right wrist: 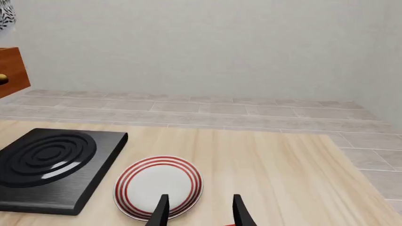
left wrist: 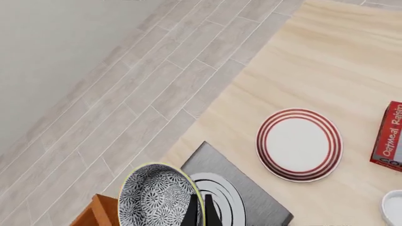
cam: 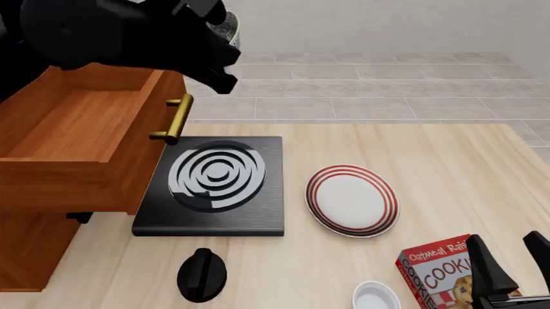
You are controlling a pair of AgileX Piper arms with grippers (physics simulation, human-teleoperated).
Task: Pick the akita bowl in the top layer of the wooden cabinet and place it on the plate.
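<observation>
Bowl transfer, midway: akita bowl (left wrist: 157, 197) clamped in left gripper (left wrist: 200, 214), lifted from top layer (cam: 77, 138); plate (cam: 352, 200) placement pending; right gripper (right wrist: 197, 209) spread, idle.

My right gripper (right wrist: 198, 210) shows at the bottom edge of the frame as two dark fingers (right wrist: 159, 211) spread apart with nothing between them, the left one overlapping the near rim of the plate (right wrist: 158, 186). The plate lies flat on the pale wooden table (right wrist: 270, 174), just right of the black stove (right wrist: 53, 165) in the lower left. At the left edge a corner of the wooden cabinet (right wrist: 12, 70) juts in, with a sliver of black-and-white pattern above it in the upper left corner.
</observation>
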